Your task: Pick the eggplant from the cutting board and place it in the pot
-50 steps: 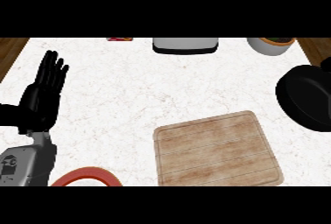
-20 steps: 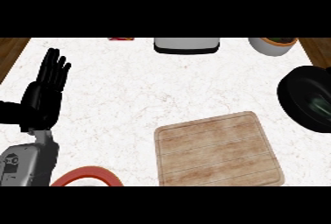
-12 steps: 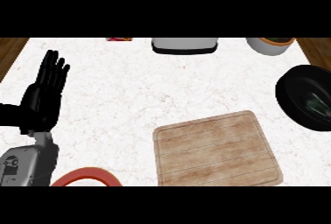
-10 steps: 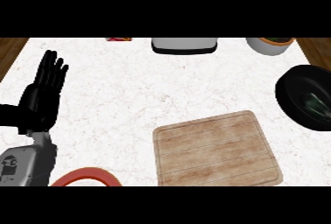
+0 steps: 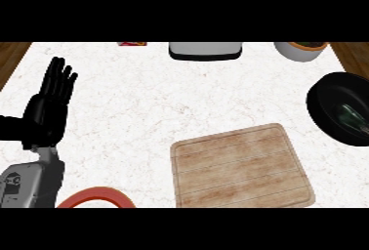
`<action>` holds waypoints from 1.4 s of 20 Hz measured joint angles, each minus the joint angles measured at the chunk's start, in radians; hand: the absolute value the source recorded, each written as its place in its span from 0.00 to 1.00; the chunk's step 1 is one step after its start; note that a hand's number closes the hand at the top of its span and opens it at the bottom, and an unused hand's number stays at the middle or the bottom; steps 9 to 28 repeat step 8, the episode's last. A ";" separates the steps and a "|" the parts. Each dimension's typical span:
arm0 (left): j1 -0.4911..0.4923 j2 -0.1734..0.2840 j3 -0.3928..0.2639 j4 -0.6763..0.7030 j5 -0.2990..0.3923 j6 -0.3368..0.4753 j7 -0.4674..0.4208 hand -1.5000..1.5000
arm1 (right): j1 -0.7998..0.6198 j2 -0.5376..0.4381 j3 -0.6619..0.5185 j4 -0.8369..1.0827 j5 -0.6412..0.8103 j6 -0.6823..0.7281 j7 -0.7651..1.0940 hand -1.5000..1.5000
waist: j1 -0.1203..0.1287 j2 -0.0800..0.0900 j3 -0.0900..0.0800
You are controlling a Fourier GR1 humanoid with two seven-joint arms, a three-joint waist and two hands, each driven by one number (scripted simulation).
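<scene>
Your inventory, head view:

- White marbled table point(image 5: 144, 117), carrying all items.
- Wooden cutting board point(image 5: 239, 168), lower centre, nothing lying on it.
- Black pot point(image 5: 344, 114), at the right edge, partly cut off.
- Eggplant point(image 5: 352, 116): a dark shape inside the pot, hard for you to make out.
- Left hand point(image 5: 49, 110), at the left edge, resting with fingers point(image 5: 57, 80) straight and released, holding nothing.
- Grey-and-white box point(image 5: 205, 50) and white bowl point(image 5: 301, 50), far edge.
- Red ring point(image 5: 96, 197), bottom left.
</scene>
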 measured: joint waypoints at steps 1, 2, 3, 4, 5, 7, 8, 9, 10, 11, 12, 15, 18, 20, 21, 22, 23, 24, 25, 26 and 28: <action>-0.001 0.008 0.007 -0.002 0.007 -0.007 0.005 0.50 | 0.027 0.001 -0.016 -0.018 -0.027 0.012 -0.010 0.00 | 0.001 0.000 0.000; -0.007 0.014 0.013 -0.005 0.011 -0.009 0.012 0.50 | 0.056 0.002 -0.034 -0.038 -0.054 0.024 -0.019 0.00 | 0.000 0.000 0.000; -0.012 0.018 0.018 0.009 0.014 -0.016 0.006 0.50 | 0.077 0.005 -0.044 -0.055 -0.072 0.031 -0.023 0.00 | 0.001 0.000 0.000; -0.006 0.013 0.013 0.004 0.010 -0.013 0.004 0.50 | 0.093 -0.002 -0.061 -0.044 -0.104 0.043 -0.049 0.00 | 0.002 0.000 0.000; -0.011 0.010 0.011 0.009 0.004 -0.007 0.004 0.50 | 0.117 -0.007 -0.080 -0.049 -0.131 0.061 -0.062 0.00 | 0.001 0.001 0.000; -0.013 0.001 0.003 -0.007 0.000 0.005 0.022 0.50 | 0.168 0.002 -0.116 -0.070 -0.185 0.093 -0.094 0.00 | 0.001 0.000 0.000; -0.016 0.002 0.006 0.004 -0.003 0.006 0.013 0.50 | 0.195 0.013 -0.130 -0.092 -0.205 0.107 -0.101 0.00 | 0.000 0.000 0.000; -0.016 0.002 0.006 0.004 -0.003 0.006 0.013 0.50 | 0.195 0.013 -0.130 -0.092 -0.205 0.107 -0.101 0.00 | 0.000 0.000 0.000; -0.016 0.002 0.006 0.004 -0.003 0.006 0.013 0.50 | 0.195 0.013 -0.130 -0.092 -0.205 0.107 -0.101 0.00 | 0.000 0.000 0.000; -0.016 0.002 0.006 0.004 -0.003 0.006 0.013 0.50 | 0.195 0.013 -0.130 -0.092 -0.205 0.107 -0.101 0.00 | 0.000 0.000 0.000; -0.016 0.002 0.006 0.004 -0.003 0.006 0.013 0.50 | 0.195 0.013 -0.130 -0.092 -0.205 0.107 -0.101 0.00 | 0.000 0.000 0.000; -0.016 0.002 0.006 0.004 -0.003 0.006 0.013 0.50 | 0.195 0.013 -0.130 -0.092 -0.205 0.107 -0.101 0.00 | 0.000 0.000 0.000; -0.016 0.002 0.006 0.004 -0.003 0.006 0.013 0.50 | 0.195 0.013 -0.130 -0.092 -0.205 0.107 -0.101 0.00 | 0.000 0.000 0.000; -0.016 0.002 0.006 0.004 -0.003 0.006 0.013 0.50 | 0.195 0.013 -0.130 -0.092 -0.205 0.107 -0.101 0.00 | 0.000 0.000 0.000; -0.016 0.002 0.006 0.004 -0.003 0.006 0.013 0.50 | 0.195 0.013 -0.130 -0.092 -0.205 0.107 -0.101 0.00 | 0.000 0.000 0.000; -0.016 0.002 0.006 0.004 -0.003 0.006 0.013 0.50 | 0.195 0.013 -0.130 -0.092 -0.205 0.107 -0.101 0.00 | 0.000 0.000 0.000; -0.016 0.002 0.006 0.004 -0.003 0.006 0.013 0.50 | 0.195 0.013 -0.130 -0.092 -0.205 0.107 -0.101 0.00 | 0.000 0.000 0.000; -0.016 0.002 0.006 0.004 -0.003 0.006 0.013 0.50 | 0.195 0.013 -0.130 -0.092 -0.205 0.107 -0.101 0.00 | 0.000 0.000 0.000; -0.016 0.002 0.006 0.004 -0.003 0.006 0.013 0.50 | 0.195 0.013 -0.130 -0.092 -0.205 0.107 -0.101 0.00 | 0.000 0.000 0.000; -0.016 0.002 0.006 0.004 -0.003 0.006 0.013 0.50 | 0.195 0.013 -0.130 -0.092 -0.205 0.107 -0.101 0.00 | 0.000 0.000 0.000; -0.016 0.002 0.006 0.004 -0.003 0.006 0.013 0.50 | 0.195 0.013 -0.130 -0.092 -0.205 0.107 -0.101 0.00 | 0.000 0.000 0.000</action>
